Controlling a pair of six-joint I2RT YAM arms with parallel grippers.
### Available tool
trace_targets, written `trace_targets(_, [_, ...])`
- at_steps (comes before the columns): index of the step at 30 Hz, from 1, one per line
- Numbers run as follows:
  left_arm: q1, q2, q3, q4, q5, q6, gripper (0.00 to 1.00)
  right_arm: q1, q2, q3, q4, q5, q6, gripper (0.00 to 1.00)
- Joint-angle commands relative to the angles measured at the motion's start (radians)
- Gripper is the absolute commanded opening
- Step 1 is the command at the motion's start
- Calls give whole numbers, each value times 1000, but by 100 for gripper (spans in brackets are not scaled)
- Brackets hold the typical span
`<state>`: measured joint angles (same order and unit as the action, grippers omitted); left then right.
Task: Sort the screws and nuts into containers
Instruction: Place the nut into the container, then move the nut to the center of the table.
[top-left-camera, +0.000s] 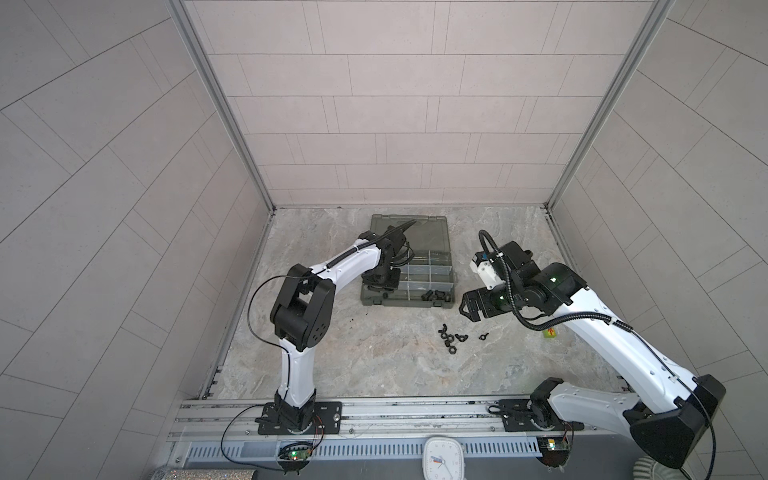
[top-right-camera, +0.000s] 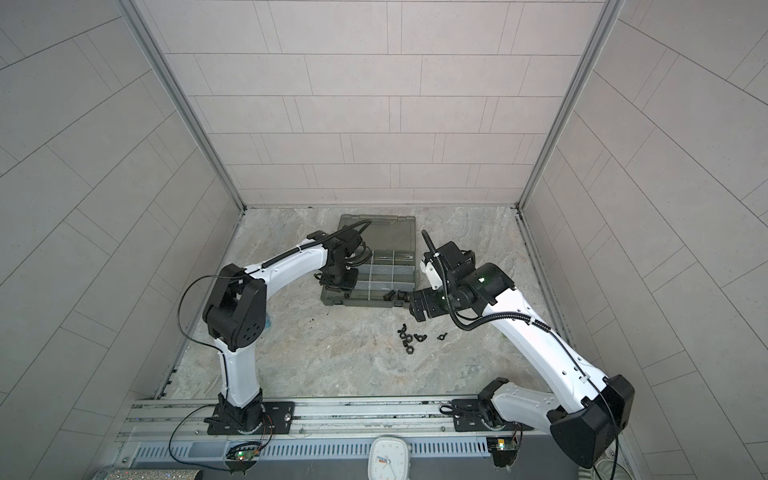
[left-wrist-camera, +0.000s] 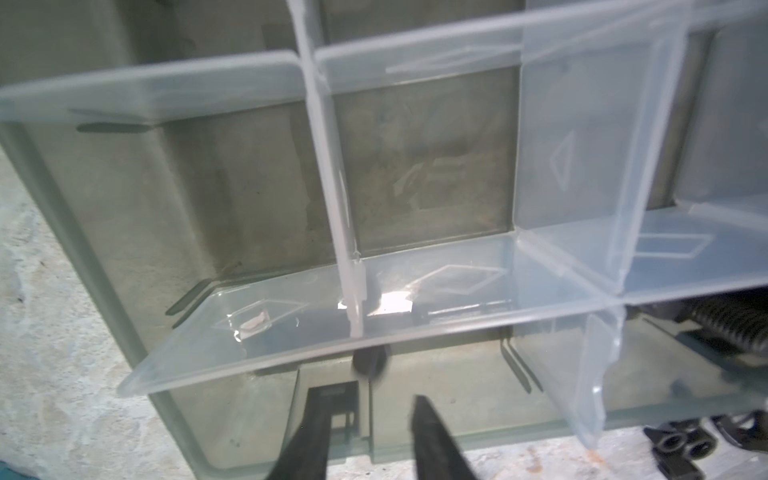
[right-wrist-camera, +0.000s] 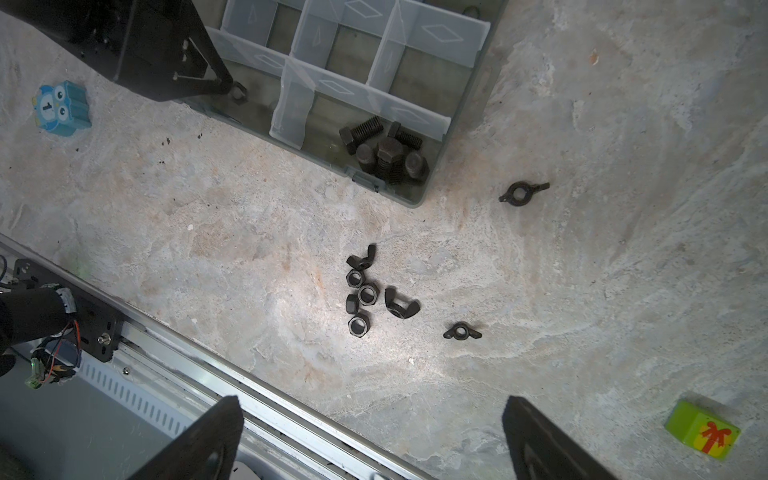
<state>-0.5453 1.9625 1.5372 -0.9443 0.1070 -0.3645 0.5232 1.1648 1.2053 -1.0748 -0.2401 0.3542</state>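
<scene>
I am looking at a flat olive-grey plastic organiser case (top-left-camera: 399, 303), lying open on the grey stone table (top-left-camera: 332, 361). Pale see-through walls split it into little boxes (right-wrist-camera: 409, 112).

The small black stubby screws (right-wrist-camera: 386, 153) lie in a heap in the case's near right corner box, close against its near wall. The small black nuts (right-wrist-camera: 365, 295), some six-sided rings and some with wings, lie on the table in front of that same corner, away from the case's edge. One black wing nut (right-wrist-camera: 523, 192) lies alone, nearer the corner.

The left gripper (left-wrist-camera: 376, 399) hangs low over the case's near left box. Its fingers stand a little apart with nothing between them. A small dark round bit (left-wrist-camera: 368, 361), too blurry to name, sits just past the tips.

The right gripper (right-wrist-camera: 372, 401) hangs above the table just right of the case's near right corner. Its fingers are spread wide and hold nothing.

There is bare table between the nuts and the case's near edge, and all round the heap. A small blue owl toy (right-wrist-camera: 62, 108) sits left of the case. A green cube with a red bow (right-wrist-camera: 702, 430) sits well off to its right, past the nuts. A silver metal rail (right-wrist-camera: 208, 357) runs in front of the nuts, well apart from the case.
</scene>
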Motion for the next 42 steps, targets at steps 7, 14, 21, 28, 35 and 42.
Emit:
trace_targets(7, [-9,-51,93,-107,-24,-31,52,-24,1,38,-40,-19,-23,99])
trace_targets(14, [-133,-149,51,-120,-30,-109,49,-40,-67,-21,-53,55,25,99])
trace_targets(21, [-336,-108,33,-79,-29,-148,48,-66,-155,-76,-96,95,72,99])
trace_targets(28, [-445,-55,11,-18,-18,-184,47,-69,-245,-98,-156,130,98,99])
trace_targets(35, [-486,-17,-17,42,11,-204,47,-69,-307,-121,-187,141,139,99])
trace_targets(42, [-504,31,-25,119,30,-238,47,-69,-348,-131,-226,156,142,99])
